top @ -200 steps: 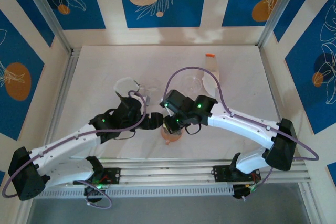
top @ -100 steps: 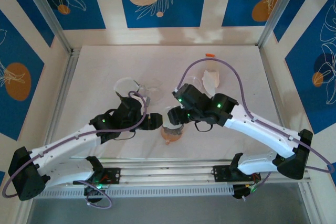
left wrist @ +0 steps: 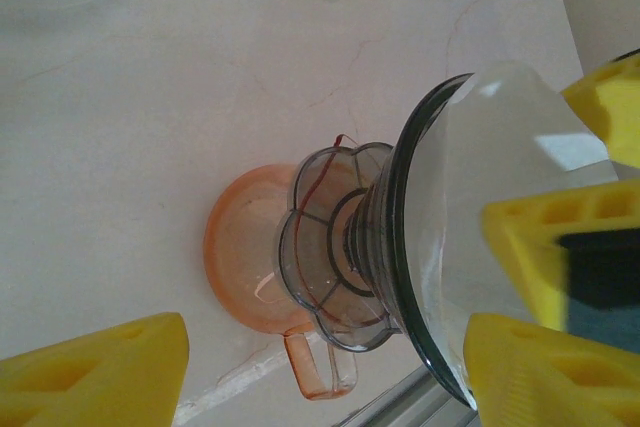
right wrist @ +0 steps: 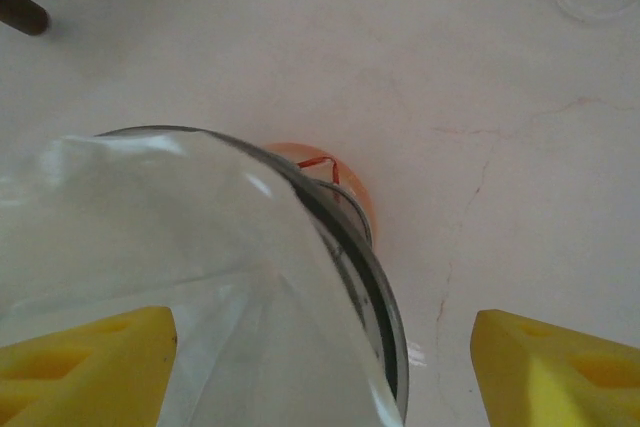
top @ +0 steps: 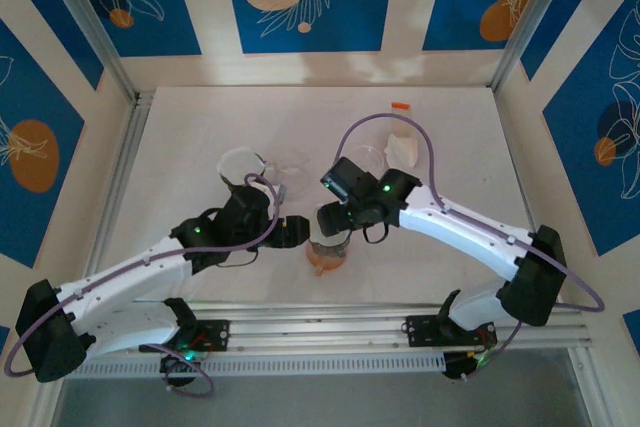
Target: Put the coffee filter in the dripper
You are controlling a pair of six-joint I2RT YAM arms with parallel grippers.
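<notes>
A smoky clear dripper (top: 327, 243) stands on an orange cup (top: 328, 265) near the table's front middle. White filter paper (left wrist: 480, 177) lines its cone and also shows with a fold as the filter (right wrist: 150, 247). From the side, the dripper's base (left wrist: 345, 247) rests on the cup (left wrist: 240, 257), whose handle points toward the front rail. My left gripper (top: 298, 232) is open beside the dripper, its yellow fingers (left wrist: 110, 367) wide apart. My right gripper (top: 334, 219) hovers just above the dripper rim (right wrist: 350, 247), open, touching nothing.
A loose white paper (top: 403, 150) and a clear glass vessel (top: 365, 155) lie behind the right arm. A round glass piece (top: 240, 162) and another clear piece (top: 285, 162) sit behind the left arm. An orange mark (top: 401, 105) is farther back.
My right gripper has opened above the dripper and drawn slightly away toward the back, its elbow swinging out and in. The filter stays in the cone. The left arm has not moved.
</notes>
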